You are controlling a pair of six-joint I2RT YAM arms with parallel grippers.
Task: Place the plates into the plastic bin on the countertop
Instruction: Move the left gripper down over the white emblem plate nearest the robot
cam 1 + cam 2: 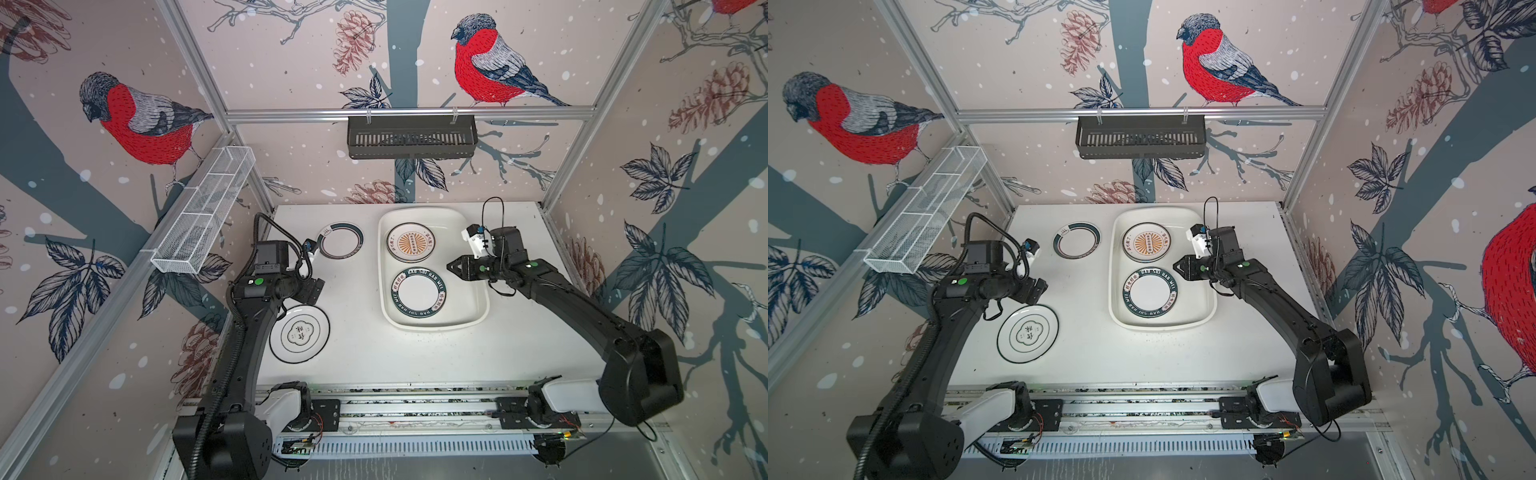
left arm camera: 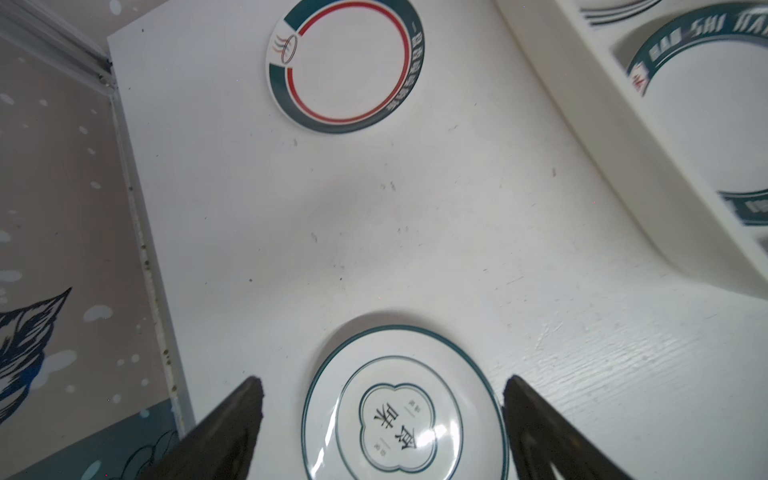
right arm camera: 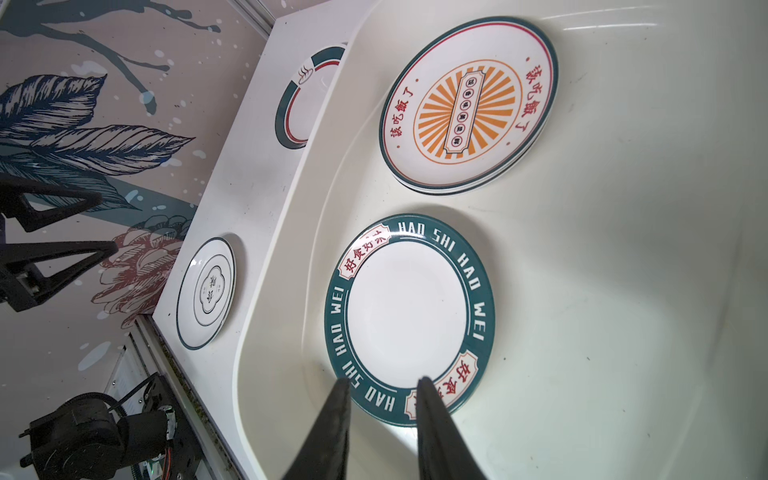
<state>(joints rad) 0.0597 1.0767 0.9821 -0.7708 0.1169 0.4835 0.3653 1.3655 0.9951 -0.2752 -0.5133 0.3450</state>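
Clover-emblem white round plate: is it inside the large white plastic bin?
No, the dark-rimmed clover-emblem white round plate lies on the flat white countertop, outside the large white plastic bin and apart from it.

Plastic bin, green-lettered plate lying inside

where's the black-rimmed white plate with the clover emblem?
In a top view the black-rimmed clover plate lies flat on the white countertop, front left, outside the large white plastic bin to its right, by the open left gripper.
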